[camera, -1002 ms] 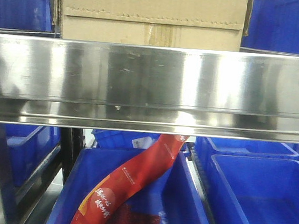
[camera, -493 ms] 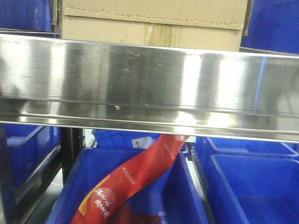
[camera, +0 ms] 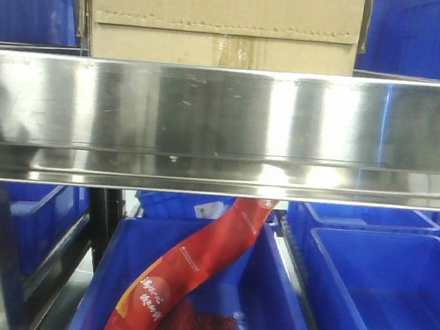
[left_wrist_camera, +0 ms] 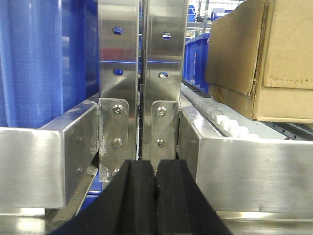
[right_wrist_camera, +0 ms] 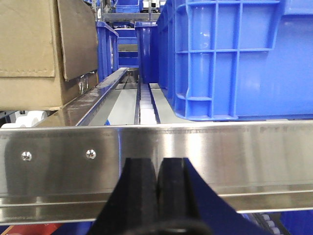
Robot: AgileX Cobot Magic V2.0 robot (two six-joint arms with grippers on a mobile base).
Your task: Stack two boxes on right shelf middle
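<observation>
Left gripper point(left_wrist_camera: 155, 196): pressing its pads together on nothing, facing the perforated uprights point(left_wrist_camera: 142, 73).
Right gripper point(right_wrist_camera: 157, 196): likewise clamped empty, facing the shelf rail point(right_wrist_camera: 220, 152).
Cardboard box point(camera: 222, 21): sitting on the shelf point(camera: 224, 126) beside the blue bin point(right_wrist_camera: 234, 58).
Risk: you are seeing only one box; advancing risks striking the rail.

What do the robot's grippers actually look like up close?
Only the fingertips show. The left gripper and right gripper each have two matte black, wedge-shaped fingers with flat inner faces. No cables, markings or arm parts are in view.

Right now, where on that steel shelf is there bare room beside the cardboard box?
A bare roller lane runs between the cardboard box and the blue bin. Left of the box, twin uprights crowd it.
</observation>
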